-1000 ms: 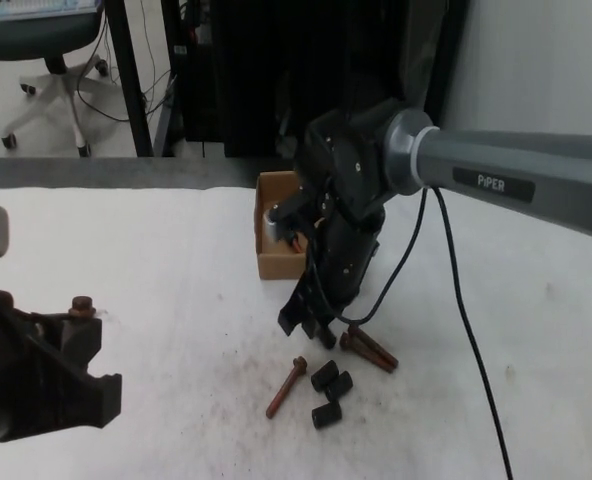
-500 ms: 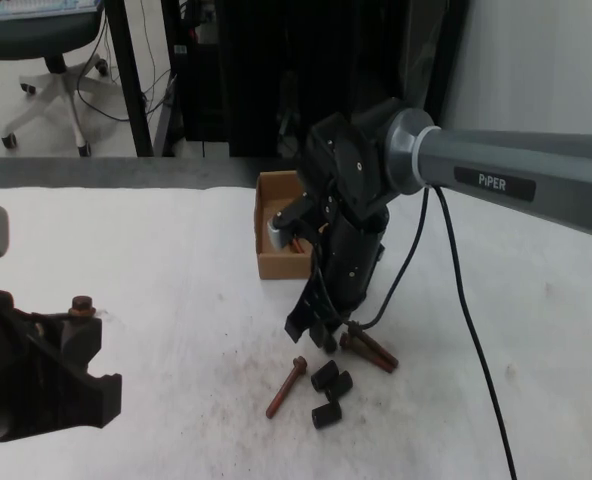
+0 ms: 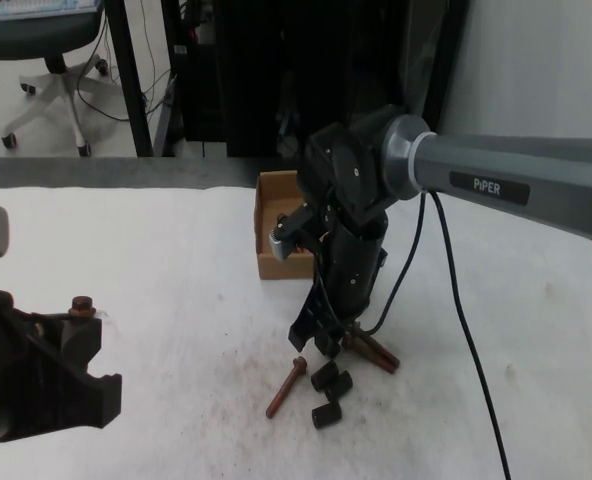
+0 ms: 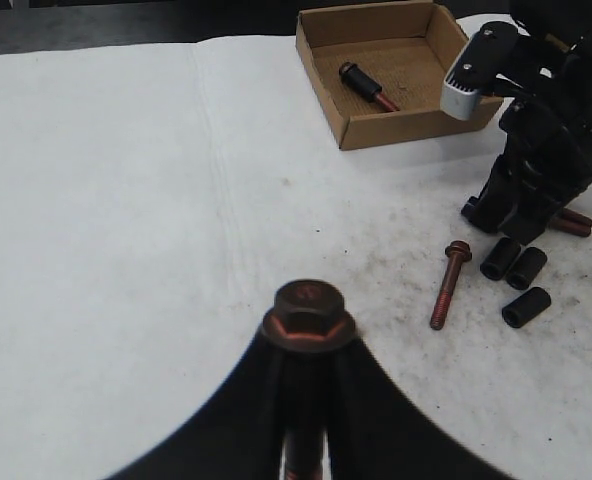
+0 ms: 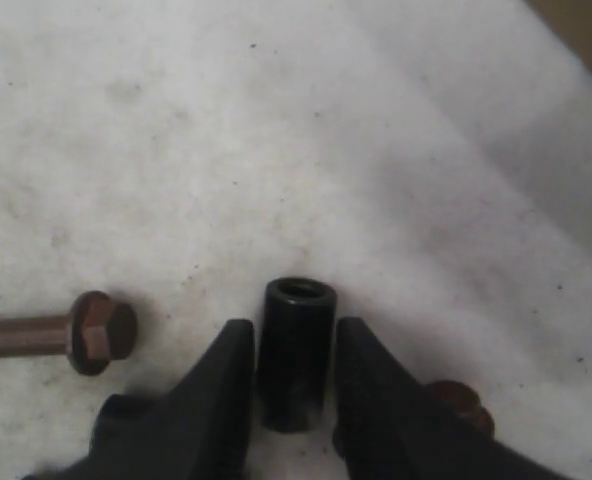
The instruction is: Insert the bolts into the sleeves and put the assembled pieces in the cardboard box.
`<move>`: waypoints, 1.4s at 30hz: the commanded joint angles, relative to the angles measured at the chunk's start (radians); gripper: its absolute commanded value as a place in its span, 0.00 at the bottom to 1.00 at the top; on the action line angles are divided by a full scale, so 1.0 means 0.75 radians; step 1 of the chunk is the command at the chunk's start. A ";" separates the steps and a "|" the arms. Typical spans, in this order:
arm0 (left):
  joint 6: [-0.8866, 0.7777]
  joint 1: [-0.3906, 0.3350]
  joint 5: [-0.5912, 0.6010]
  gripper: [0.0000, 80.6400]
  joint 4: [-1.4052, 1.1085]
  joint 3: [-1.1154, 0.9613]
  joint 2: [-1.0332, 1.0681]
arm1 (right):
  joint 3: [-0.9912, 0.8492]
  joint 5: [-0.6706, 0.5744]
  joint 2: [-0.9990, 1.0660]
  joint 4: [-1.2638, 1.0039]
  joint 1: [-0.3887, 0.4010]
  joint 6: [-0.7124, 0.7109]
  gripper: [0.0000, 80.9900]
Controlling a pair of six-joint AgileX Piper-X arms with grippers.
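Straddling a black sleeve [image 5: 296, 370] that lies on the white cloth [image 3: 156, 260], the right gripper [image 5: 294, 332] points down with its fingers narrowly parted, one on each side, a sliver of cloth showing along each. Three more sleeves [image 4: 526, 268] [image 4: 526, 306] lie just near of it, short dark tubes with open ends. A loose bolt [image 3: 287, 386] (coppery, hex-headed) lies just left of the sleeves, apart from them, and a pair of bolts [image 3: 371, 350] lies touching each other just right of the gripper.

At the near left, the left gripper [image 4: 306, 375] is closed on a bolt [image 4: 308, 312] held upright, head up. Broad bare cloth lies between the two grippers and runs to the bench's far edge [image 3: 126, 172].

Just beyond the right gripper stands the cardboard box [image 4: 406, 130], open-topped, with one assembled piece [image 4: 366, 87] lying inside. The right arm's cable [image 3: 456, 300] trails across the cloth on the right.
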 commanded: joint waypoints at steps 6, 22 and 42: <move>0.001 0.003 -0.012 0.00 -0.025 -0.004 -0.010 | 0.004 0.030 -0.002 0.049 -0.008 -0.012 0.34; 0.001 0.003 -0.012 0.00 -0.025 -0.004 -0.010 | 0.117 0.030 -0.002 -0.021 -0.008 -0.012 0.34; 0.001 0.003 -0.012 0.00 -0.025 -0.004 -0.010 | 0.117 0.030 -0.002 -0.160 -0.008 -0.012 0.34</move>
